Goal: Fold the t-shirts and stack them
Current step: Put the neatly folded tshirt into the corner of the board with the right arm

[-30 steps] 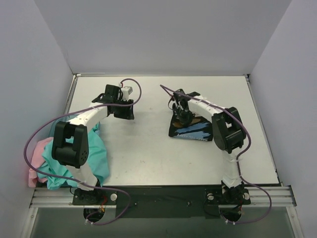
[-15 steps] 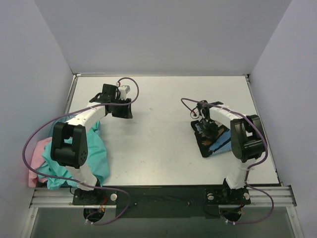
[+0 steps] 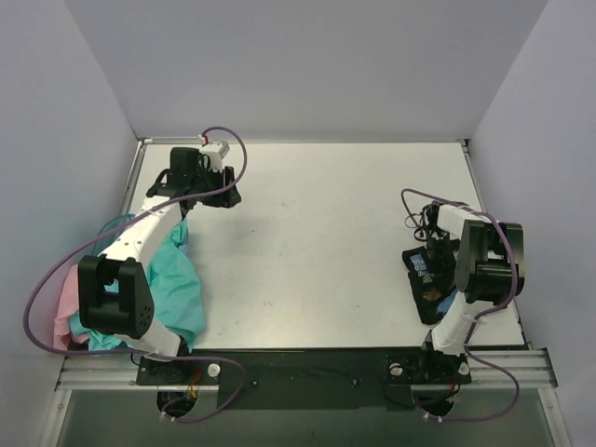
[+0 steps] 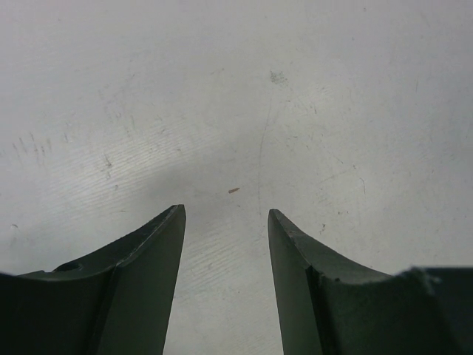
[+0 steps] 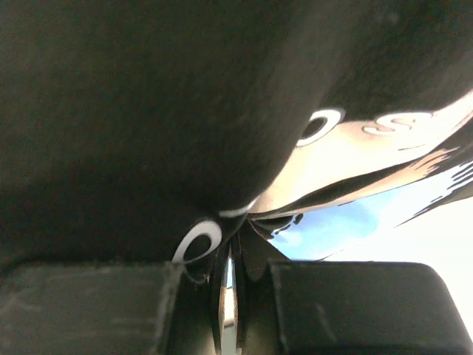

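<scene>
- Pink cloth: a pink t-shirt (image 3: 61, 312) lies crumpled at the table's (image 3: 317, 242) far left edge, partly under the teal heap.
- The teal t-shirts (image 3: 177, 284) are piled loosely just right of it, beneath the left arm's links, toward the front-left corner.
- The left gripper (image 4: 225, 213) hangs over bare table near the back-left corner. Its fingers are spread fairly wide with nothing between them, and only scratched grey surface shows in the gap.
- The right gripper (image 5: 230, 255) is pinched fully together on a fold of the black t-shirt (image 3: 426, 300), whose beige-and-blue print shows just beside the fingertips.
- That black t-shirt sits as a small bundle near the table's right edge, toward the front, well apart from the teal heap.
</scene>
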